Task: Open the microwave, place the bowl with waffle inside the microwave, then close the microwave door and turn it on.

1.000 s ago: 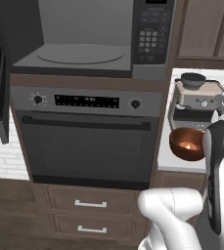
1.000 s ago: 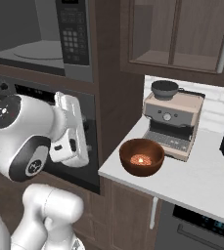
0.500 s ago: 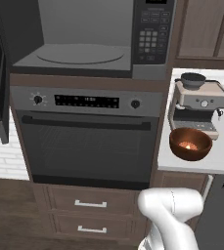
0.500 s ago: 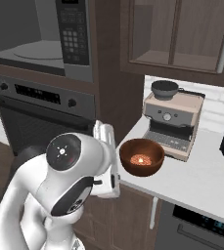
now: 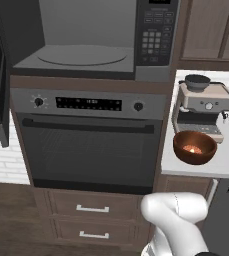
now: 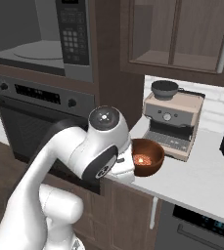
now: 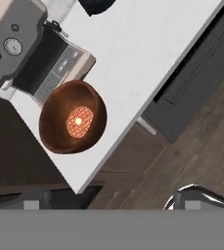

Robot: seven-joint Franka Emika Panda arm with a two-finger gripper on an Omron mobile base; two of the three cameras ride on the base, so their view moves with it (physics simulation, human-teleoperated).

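Kitchen wall unit; white bench (image 5: 221,162) to its right. Microwave (image 5: 86,37) stands open, cavity bare. Bowl (image 5: 194,147) with waffle (image 5: 191,149) sits on the bench just before the coffee machine (image 5: 203,107). Gripper spread wide, empty — hand view looks down on the bowl (image 7: 72,123), which lies ahead and left of the gripper, well apart. Next move, likely: descend onto the rim.

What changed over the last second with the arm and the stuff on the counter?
The white robot arm swung from the oven front across to the counter corner, so its hand camera now looks down on the round reddish-brown bowl with the small golden-orange waffle. Nothing was gripped. The bowl, the beige coffee machine and the open microwave stayed put.
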